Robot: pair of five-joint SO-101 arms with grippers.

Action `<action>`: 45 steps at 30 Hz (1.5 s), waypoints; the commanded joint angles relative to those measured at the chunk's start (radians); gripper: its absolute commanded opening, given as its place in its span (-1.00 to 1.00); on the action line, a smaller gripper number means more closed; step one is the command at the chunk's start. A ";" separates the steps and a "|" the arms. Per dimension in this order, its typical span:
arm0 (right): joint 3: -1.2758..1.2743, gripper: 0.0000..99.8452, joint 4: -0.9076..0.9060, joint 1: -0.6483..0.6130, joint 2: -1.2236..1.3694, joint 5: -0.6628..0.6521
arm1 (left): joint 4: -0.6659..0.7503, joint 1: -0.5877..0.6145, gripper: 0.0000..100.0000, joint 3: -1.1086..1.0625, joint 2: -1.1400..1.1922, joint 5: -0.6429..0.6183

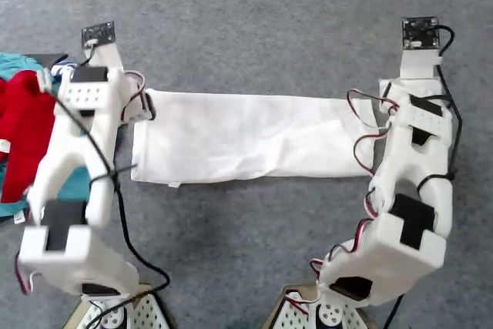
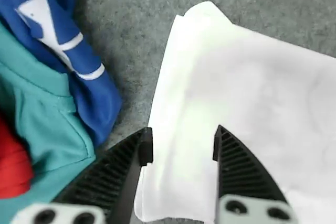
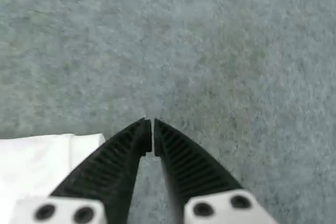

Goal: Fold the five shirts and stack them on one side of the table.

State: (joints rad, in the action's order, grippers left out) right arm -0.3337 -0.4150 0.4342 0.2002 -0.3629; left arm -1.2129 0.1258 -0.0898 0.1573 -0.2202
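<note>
Left gripper, jaws parted and empty, stands over one end of the white shirt; its long axis runs toward the right gripper, closed on nothing.

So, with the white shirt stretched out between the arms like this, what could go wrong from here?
1. The right gripper is shut over the grey table just beside the white shirt, holding nothing. A lift by the left arm alone would likely skew the fold.
2. The left gripper stands open over the white shirt's edge, close to the blue shirt. Closing there may pinch only the top layer, or snag the blue one.
</note>
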 commanded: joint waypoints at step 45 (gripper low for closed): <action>0.219 -0.95 -0.052 0.012 0.131 -0.025 | -0.339 0.041 -0.73 0.567 0.643 0.290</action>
State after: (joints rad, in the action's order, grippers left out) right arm -0.1741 -0.4641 0.4342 0.3399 -0.3782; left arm -1.5505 0.1580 0.4611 0.7833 0.0667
